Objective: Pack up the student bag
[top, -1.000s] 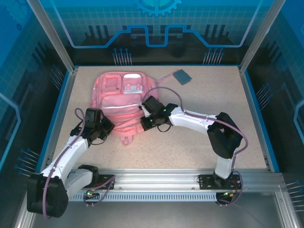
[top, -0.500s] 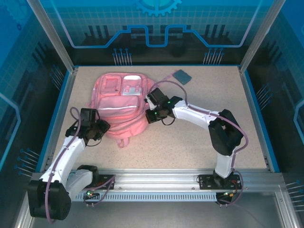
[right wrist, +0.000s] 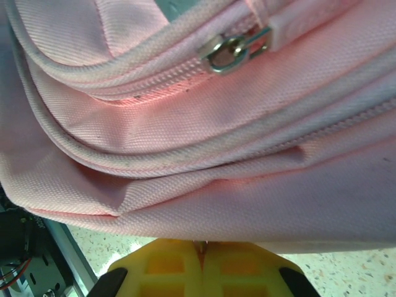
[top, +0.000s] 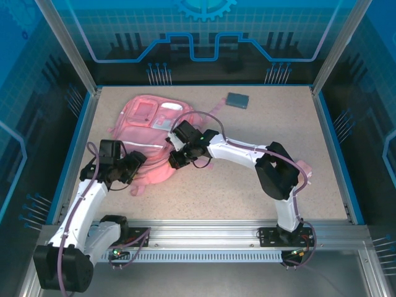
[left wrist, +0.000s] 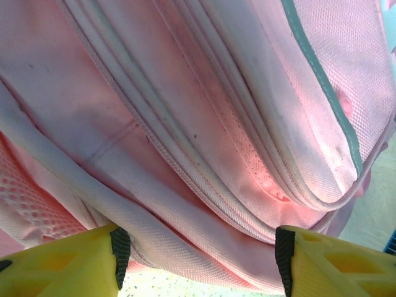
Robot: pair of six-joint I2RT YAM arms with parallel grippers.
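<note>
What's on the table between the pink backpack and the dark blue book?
A pink strap between backpack and book, in the top view.

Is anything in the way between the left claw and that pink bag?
Nothing visible. The left gripper has its jaws open right up against the bag, whose pink fabric lies directly ahead of them.
</note>
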